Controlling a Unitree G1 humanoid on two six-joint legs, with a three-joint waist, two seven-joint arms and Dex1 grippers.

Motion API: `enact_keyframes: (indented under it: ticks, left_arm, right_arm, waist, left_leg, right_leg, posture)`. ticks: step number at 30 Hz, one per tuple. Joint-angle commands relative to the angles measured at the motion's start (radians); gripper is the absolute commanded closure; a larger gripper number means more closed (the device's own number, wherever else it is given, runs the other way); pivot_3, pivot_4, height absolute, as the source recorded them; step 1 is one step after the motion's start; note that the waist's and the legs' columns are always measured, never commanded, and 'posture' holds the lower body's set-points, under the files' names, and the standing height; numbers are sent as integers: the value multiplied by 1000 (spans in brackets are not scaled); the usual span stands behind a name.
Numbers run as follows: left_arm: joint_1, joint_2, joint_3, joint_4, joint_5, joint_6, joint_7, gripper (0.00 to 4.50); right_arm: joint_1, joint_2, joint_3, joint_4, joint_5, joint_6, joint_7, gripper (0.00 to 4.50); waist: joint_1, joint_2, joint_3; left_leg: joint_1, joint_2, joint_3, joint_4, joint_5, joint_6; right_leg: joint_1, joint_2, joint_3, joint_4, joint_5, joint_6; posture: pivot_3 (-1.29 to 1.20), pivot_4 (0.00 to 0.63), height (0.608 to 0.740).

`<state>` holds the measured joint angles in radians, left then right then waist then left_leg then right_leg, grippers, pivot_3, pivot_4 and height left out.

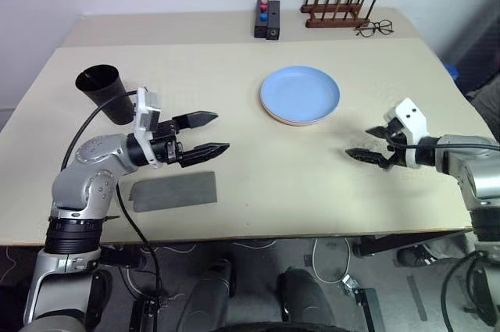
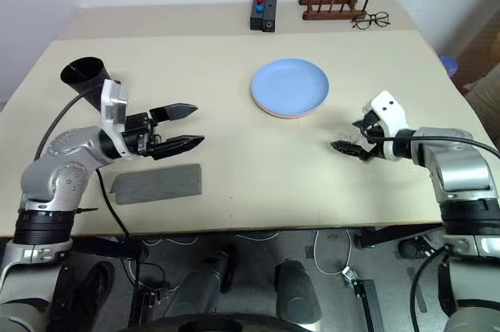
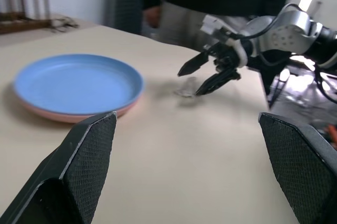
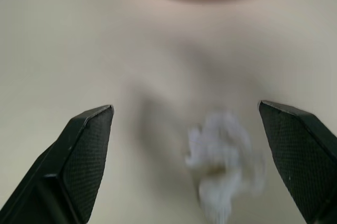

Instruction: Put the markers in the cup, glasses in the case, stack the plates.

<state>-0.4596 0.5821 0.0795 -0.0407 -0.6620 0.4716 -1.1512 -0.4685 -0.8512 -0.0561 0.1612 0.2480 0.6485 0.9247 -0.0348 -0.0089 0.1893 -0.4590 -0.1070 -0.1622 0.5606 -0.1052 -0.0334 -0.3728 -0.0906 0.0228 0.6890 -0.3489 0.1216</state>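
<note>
Tabletop (image 1: pixel 312 183) bare between plates (image 1: pixel 300 95), front edge

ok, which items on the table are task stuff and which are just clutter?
Task items:
- cup
- case
- blue plate stacked on pink plate
- white crumpled scrap

Clutter:
- black spectacles
- wooden rack
- black button box

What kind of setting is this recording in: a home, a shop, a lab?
Most likely a lab or test room, not a home: a plain beige table against a bare wall, a small button box at its far edge, and cables loose on the grey floor beneath.
</note>
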Motion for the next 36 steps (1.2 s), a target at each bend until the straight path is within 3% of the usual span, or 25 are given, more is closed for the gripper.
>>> enact_keyframes:
  ticks: [1,2,5,12,15,19,27,30,35,36]
  left_arm:
    - [-45,-2,-3,7,8,-19,-13,0]
    - [-48,-3,-5,11,9,-19,-15,0]
    - [-50,-1,-5,11,12,-26,-18,0]
    - [-25,12,12,-14,12,-18,-4,0]
    - [-18,10,24,-20,9,-19,17,0]
    - [-17,2,43,-10,19,-35,63,0]
    - [21,-5,74,-22,57,-79,162,0]
    - [56,-10,83,-71,49,-77,192,0]
    - [117,-2,112,-127,33,-67,222,0]
    - [127,2,120,-129,30,-70,222,0]
  right_arm:
    - [-4,12,-30,-19,-12,8,-64,26]
    - [-2,17,-31,-20,-4,19,-68,26]
    - [6,21,-7,14,-25,7,-81,916]
    - [-23,20,21,70,-64,-33,-90,4471]
    - [-72,49,13,49,-43,-63,-86,4471]
    - [-205,168,-34,17,50,-110,-86,4471]
    - [-477,425,22,457,-62,-402,-237,4471]
    - [-509,457,48,607,-101,-497,-215,3505]
    - [-501,437,56,621,-117,-572,-166,997]
    - [-495,430,38,586,-90,-564,-140,997]
  waist:
    - [-1,0,0]
    - [-1,0,0]
    - [-2,0,0]
    - [-3,0,0]
    - [-5,0,0]
    - [-15,0,0]
    - [-5,-1,0]
    - [-1,-1,0]
    - [-10,0,0]
    - [-10,0,0]
  left_leg:
    - [0,0,0,0,0,0]
    - [0,0,0,0,0,0]
    - [0,-1,0,0,0,0]
    - [0,-1,0,0,0,0]
    - [0,-1,0,0,0,0]
    - [0,0,0,0,0,0]
    - [0,-1,-1,0,0,0]
    - [0,-1,-2,0,1,-1]
    - [0,-1,-2,-1,1,-1]
    - [0,-1,-2,-1,1,-1]
  right_leg:
    - [0,0,0,0,0,0]
    - [0,0,0,0,0,0]
    - [0,0,0,-1,0,0]
    - [1,1,0,-1,0,0]
    - [1,1,0,-1,0,0]
    - [0,1,0,0,0,0]
    - [1,2,-1,0,0,0]
    - [1,2,-1,0,0,0]
    - [0,3,0,0,1,1]
    - [-1,3,0,1,1,1]
  posture:
    - [0,150,740]
    - [0,150,740]
    - [0,150,740]
    - [0,150,740]
    - [0,150,740]
    - [0,150,740]
    - [0,150,740]
    - [0,150,740]
    - [0,150,740]
    - [0,150,740]
